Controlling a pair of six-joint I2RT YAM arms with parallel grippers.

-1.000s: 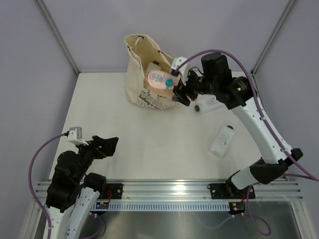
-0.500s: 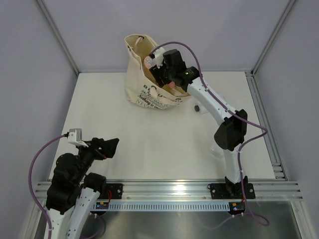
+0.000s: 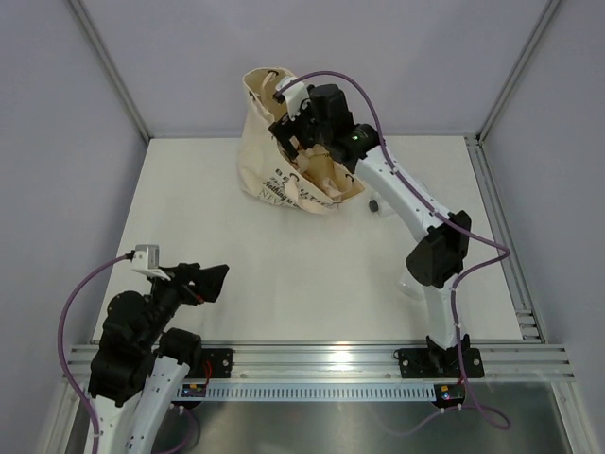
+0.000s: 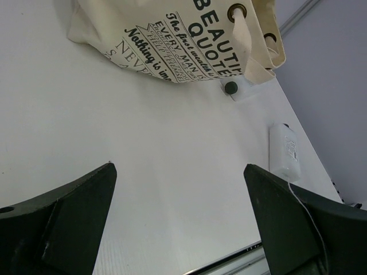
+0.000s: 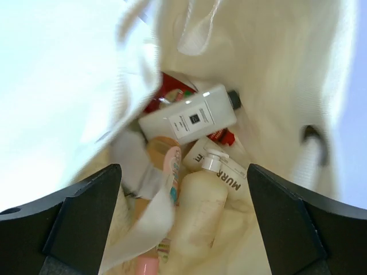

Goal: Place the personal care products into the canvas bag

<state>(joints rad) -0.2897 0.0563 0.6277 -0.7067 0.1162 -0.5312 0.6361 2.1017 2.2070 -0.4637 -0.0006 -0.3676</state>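
The right claw point(image 5: 183, 172) is hanging apart and empty inside the canvas bag point(image 3: 284, 184), seemingly for dropping onto the piled products point(image 5: 189, 117). The left claw point(image 4: 179, 172) is idling apart.

A white table point(image 3: 236, 255) carries a cream canvas bag point(image 3: 284, 180) with black lettering at 12 o'clock. A black-capped white tube point(image 4: 231, 87) lies just beside the bag's corner at 2 o'clock, and a flat white bottle point(image 4: 285, 150) lies at 4 o'clock.
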